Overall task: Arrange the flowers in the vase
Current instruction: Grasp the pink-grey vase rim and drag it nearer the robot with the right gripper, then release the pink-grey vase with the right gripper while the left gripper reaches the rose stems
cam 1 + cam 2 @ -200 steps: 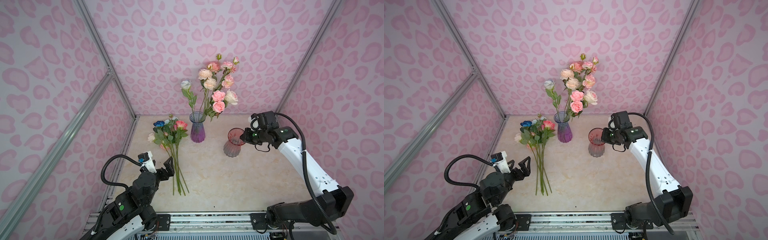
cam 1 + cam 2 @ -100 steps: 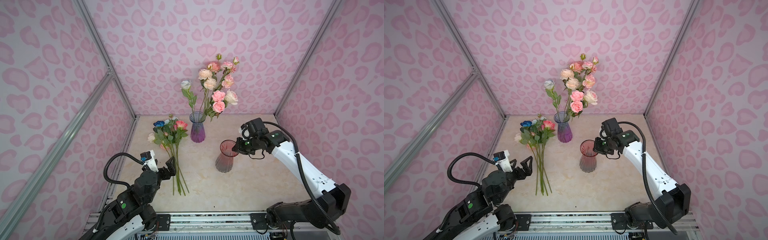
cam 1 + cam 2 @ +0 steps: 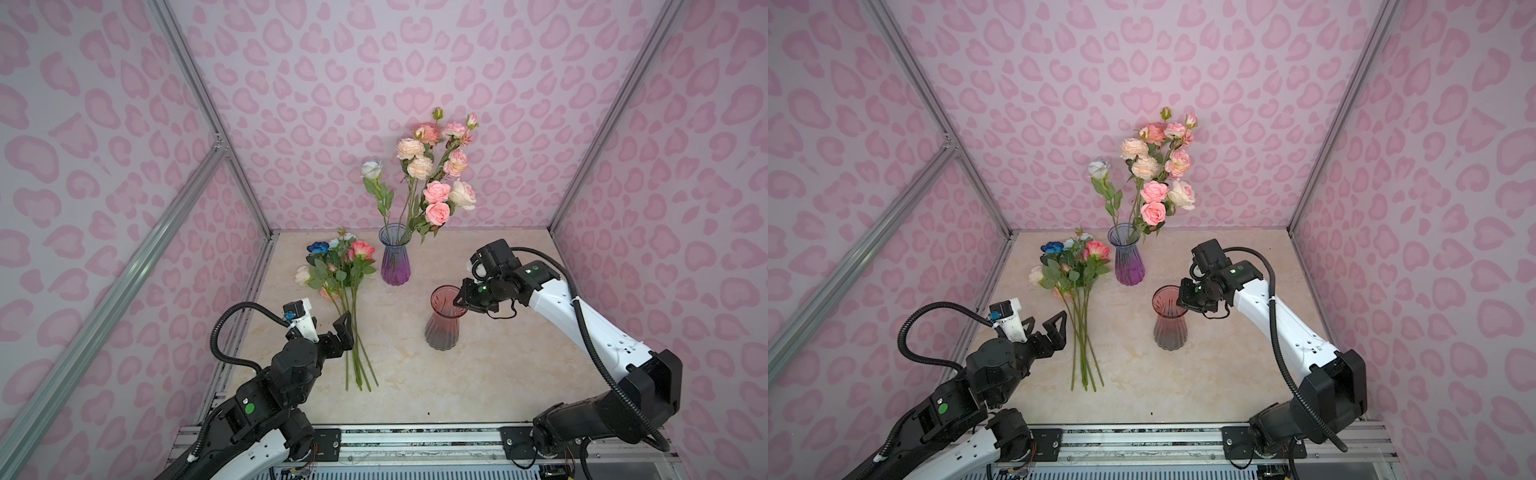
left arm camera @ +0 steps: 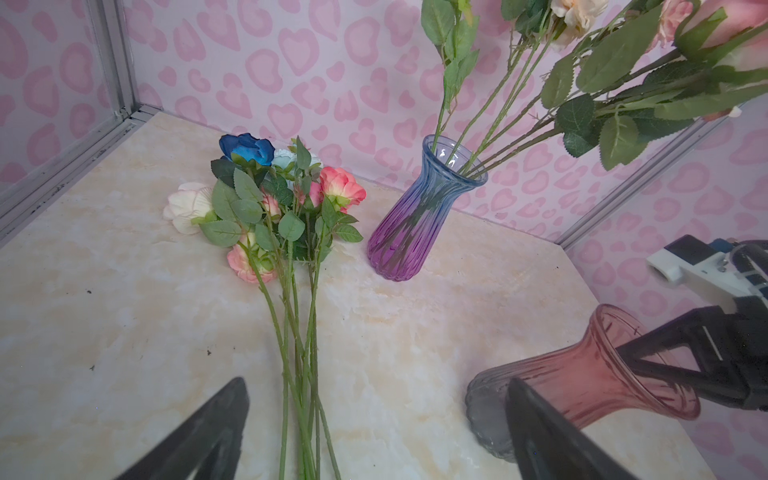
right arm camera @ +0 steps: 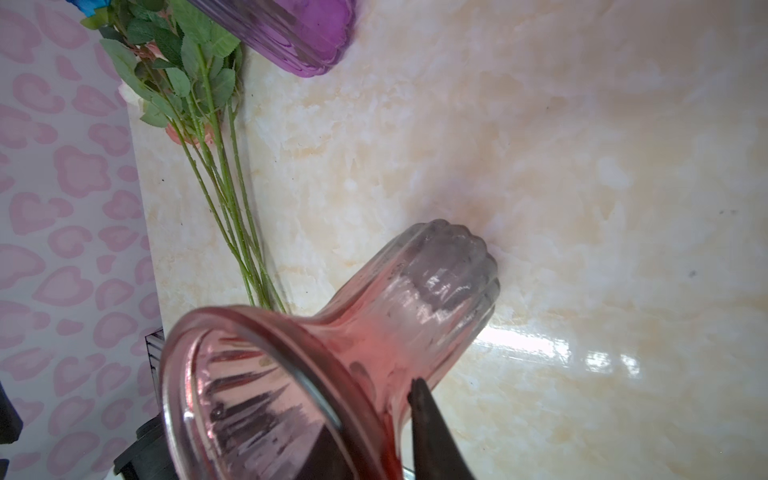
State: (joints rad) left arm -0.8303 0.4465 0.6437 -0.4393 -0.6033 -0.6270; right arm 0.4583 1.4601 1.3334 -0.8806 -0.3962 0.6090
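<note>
A bunch of loose flowers (image 3: 340,266) (image 3: 1073,266) (image 4: 286,199) lies on the table at the left, stems pointing to the front. A purple vase (image 3: 395,262) (image 4: 415,216) at the back holds several pink, peach and cream flowers (image 3: 432,174). A red vase (image 3: 441,328) (image 3: 1169,328) (image 5: 415,299) stands empty near the middle. My right gripper (image 3: 459,299) (image 5: 370,411) straddles its rim, one finger inside and one outside, slightly parted. My left gripper (image 3: 330,326) (image 4: 376,384) hovers open high above the middle of the stems, holding nothing.
Pink patterned walls with metal frame posts (image 3: 216,137) close in the left, back and right of the marble table (image 3: 498,374). A metal rail (image 3: 415,436) runs along the front edge.
My right gripper has carried the red vase forward and leftward from the back right, and its jaws have loosened on the rim. The left gripper crept slightly toward the stems.
</note>
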